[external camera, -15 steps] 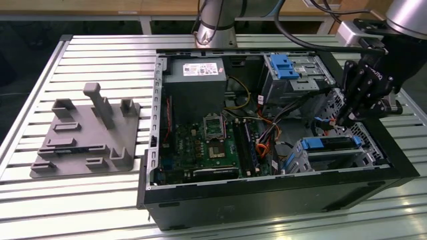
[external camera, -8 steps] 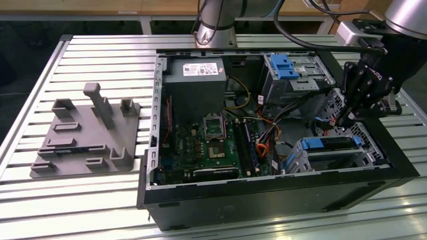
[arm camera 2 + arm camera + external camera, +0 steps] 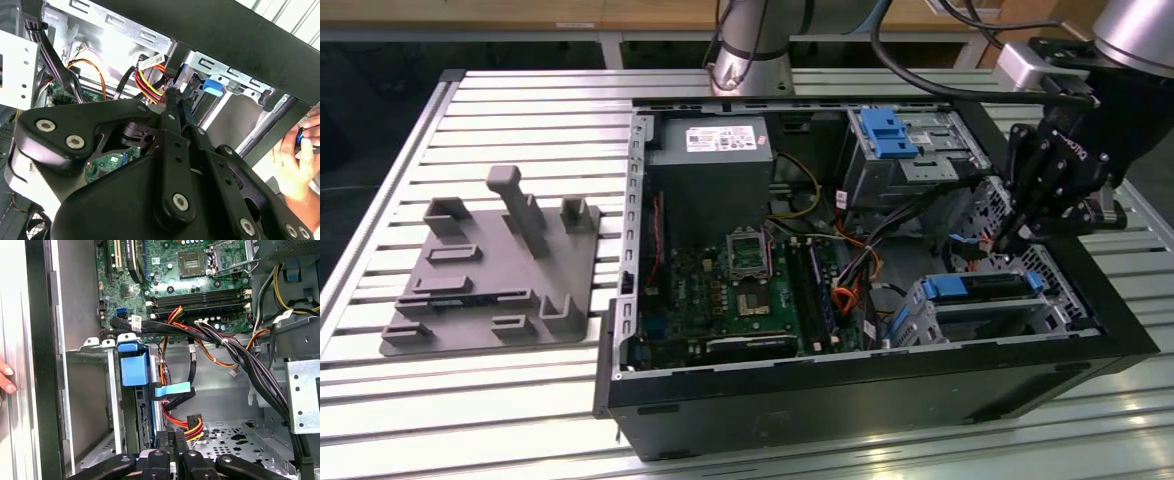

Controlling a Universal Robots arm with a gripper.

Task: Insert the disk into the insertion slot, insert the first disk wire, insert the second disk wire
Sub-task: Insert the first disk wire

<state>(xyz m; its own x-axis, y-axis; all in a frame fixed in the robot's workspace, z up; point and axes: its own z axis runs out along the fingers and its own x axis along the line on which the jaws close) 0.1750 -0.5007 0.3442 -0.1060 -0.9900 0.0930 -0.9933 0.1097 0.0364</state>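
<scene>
The disk, framed by its blue carrier, sits inside the insertion slot at about four o'clock in the open computer case in the exterior view. In the first wrist view its blue carrier stands on edge inside the silver cage wall. The gripper hangs just above the slot, toward one o'clock from the disk. In both wrist views its fingers are drawn nearly together, with the tips right beside a yellow, red and black wire bundle; I cannot tell whether they pinch anything. The motherboard lies at nine o'clock from the disk and a taller cage with a blue latch at twelve. A person's hand rests outside the case wall. A grey fixture lies on the slatted tabletop.
</scene>
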